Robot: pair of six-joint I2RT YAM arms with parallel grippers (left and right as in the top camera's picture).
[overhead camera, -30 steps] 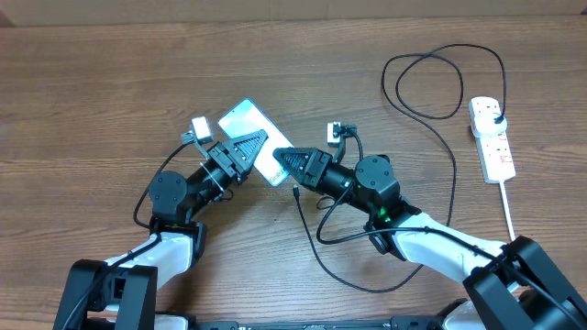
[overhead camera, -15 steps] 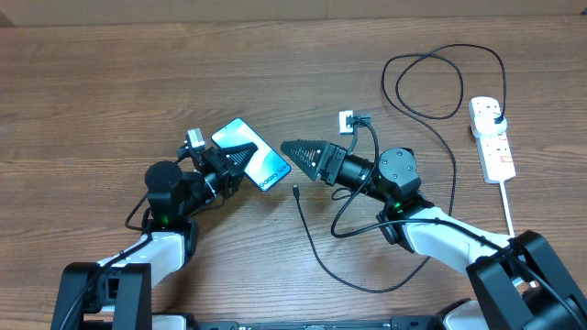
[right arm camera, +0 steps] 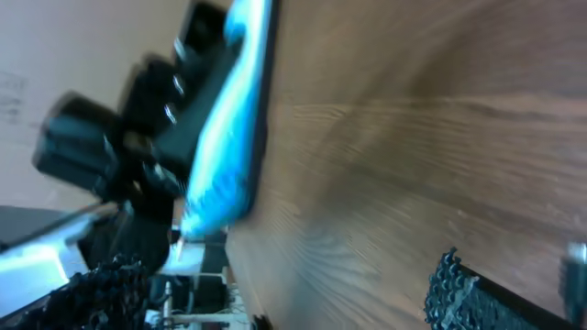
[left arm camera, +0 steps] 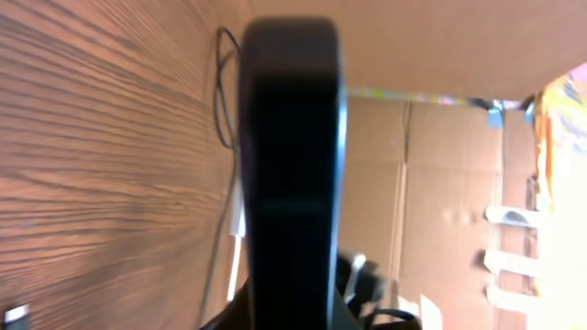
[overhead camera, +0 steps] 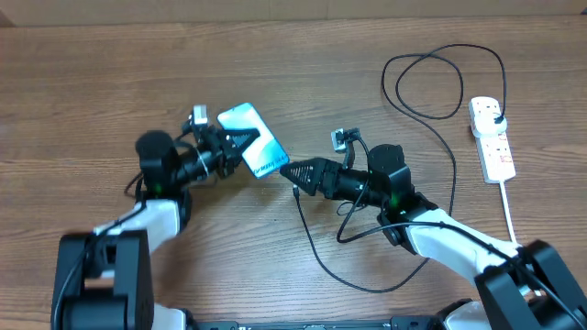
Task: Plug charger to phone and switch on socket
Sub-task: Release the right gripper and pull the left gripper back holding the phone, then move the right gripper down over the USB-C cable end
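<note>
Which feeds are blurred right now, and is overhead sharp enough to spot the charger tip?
Overhead: sharp, evenly lit, the charger tip shows on the wood near the phone. Left wrist: the phone's dark edge fills the middle, out of focus. Right wrist: motion-smeared, the phone a blue streak.

The table (overhead camera: 92, 73) is of brown wood with a clear grain and fills nearly the whole overhead view. Along the upper edge of that view runs a narrow strip of cardboard (overhead camera: 275, 7). In the left wrist view, brown cardboard panels (left arm camera: 440, 183) stand beyond the table's far edge, at the middle right. At the right edge there is a blurred white frame (left arm camera: 514, 257), and above it something orange and yellow (left arm camera: 559, 110), too blurred to name.
</note>
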